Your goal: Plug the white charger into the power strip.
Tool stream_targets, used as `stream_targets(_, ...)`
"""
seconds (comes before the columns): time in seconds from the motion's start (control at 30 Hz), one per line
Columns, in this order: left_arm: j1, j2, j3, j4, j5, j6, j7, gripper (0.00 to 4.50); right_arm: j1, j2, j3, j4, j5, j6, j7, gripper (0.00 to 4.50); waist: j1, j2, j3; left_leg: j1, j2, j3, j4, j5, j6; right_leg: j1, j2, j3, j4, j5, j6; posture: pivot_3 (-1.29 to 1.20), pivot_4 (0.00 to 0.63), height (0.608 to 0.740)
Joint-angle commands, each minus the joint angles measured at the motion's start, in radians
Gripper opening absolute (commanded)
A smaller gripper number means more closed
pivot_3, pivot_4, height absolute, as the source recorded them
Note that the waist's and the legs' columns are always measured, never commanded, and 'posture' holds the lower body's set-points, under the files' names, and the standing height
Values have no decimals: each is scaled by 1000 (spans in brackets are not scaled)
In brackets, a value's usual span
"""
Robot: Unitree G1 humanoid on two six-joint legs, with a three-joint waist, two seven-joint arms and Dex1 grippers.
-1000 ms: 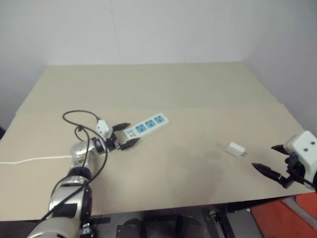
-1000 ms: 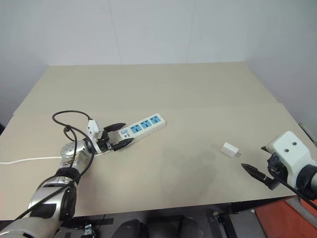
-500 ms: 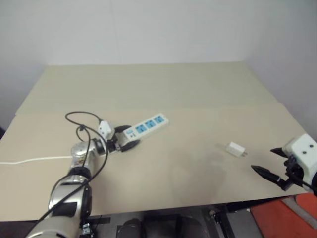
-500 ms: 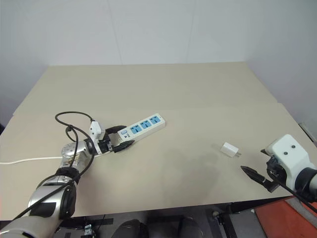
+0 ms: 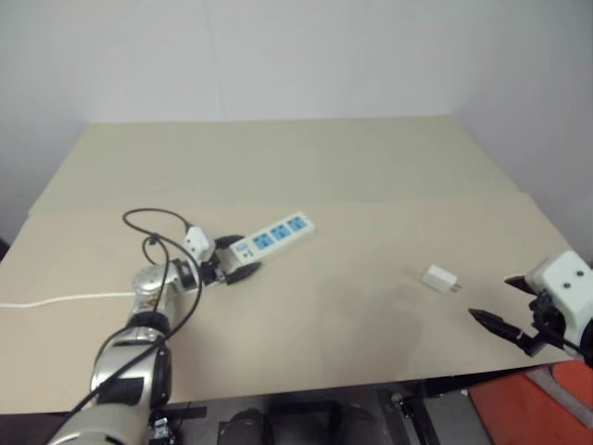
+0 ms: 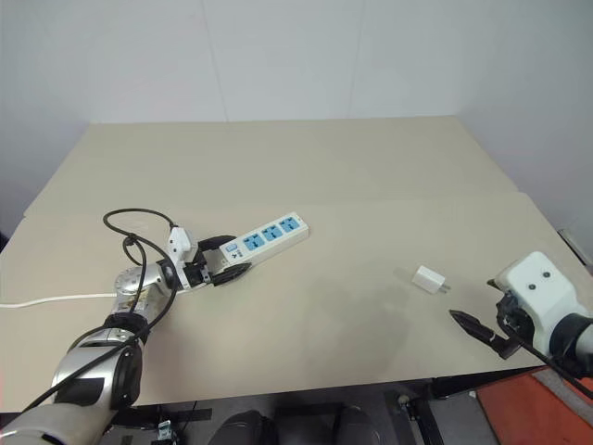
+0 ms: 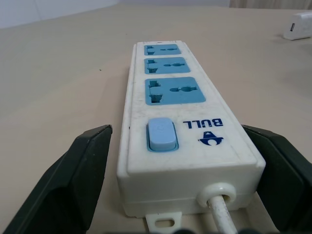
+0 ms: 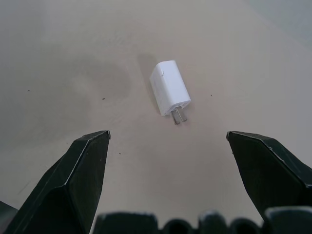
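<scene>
Both jaws wide, charger (image 8: 169,94) ahead.

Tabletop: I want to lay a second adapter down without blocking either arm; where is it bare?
Bare: the far half of the table beyond the power strip, and the stretch between the strip and the white charger. Crowded: the strip's switch end, straddled by the open left gripper, and the patch between charger and open right gripper.

counter: broad beige flat-topped counter (image 6: 371,167), matte surface | seam: faint straight line crossing it from the left edge to the right edge, about midway back | stain: darker smudge near the front edge, right of centre | wall: plain white wall (image 6: 278,56) behind the far edge | floor: red patch (image 6: 519,408) below the front right corner
</scene>
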Motion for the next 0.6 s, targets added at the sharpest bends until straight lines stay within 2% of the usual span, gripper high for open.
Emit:
stream_targets(0.03, -7, 15, -3, 12, 17, -15, 21, 4446, -11, -6, -14, -17, -2, -16, -11, 4500, 0, 0, 0, 0, 0, 0, 0, 0, 0, 0, 0, 0, 0, 0, 0, 0, 150, 740)
stream_targets(0.17, -7, 14, 4, 15, 14, -9, 13, 4446, -18, -5, -11, -15, 4, -13, -12, 4500, 0, 0, 0, 1, 0, 0, 0, 0, 0, 1, 0, 0, 0, 0, 0, 0, 150, 740)
stream_targets(0.33, -7, 13, 10, 15, 14, -12, 24, 3325, -21, -7, -8, -14, 3, -12, -15, 4500, 0, 0, 0, 0, 0, 0, 0, 0, 0, 1, 0, 0, 0, 0, 0, 0, 150, 740)
stream_targets(0.6, -8, 12, 8, 15, 19, -18, 40, 3325, -24, -8, -6, -12, 3, -15, -19, 4500, 0, 0, 0, 1, 0, 0, 0, 0, 0, 1, 0, 0, 0, 0, 0, 0, 150, 740)
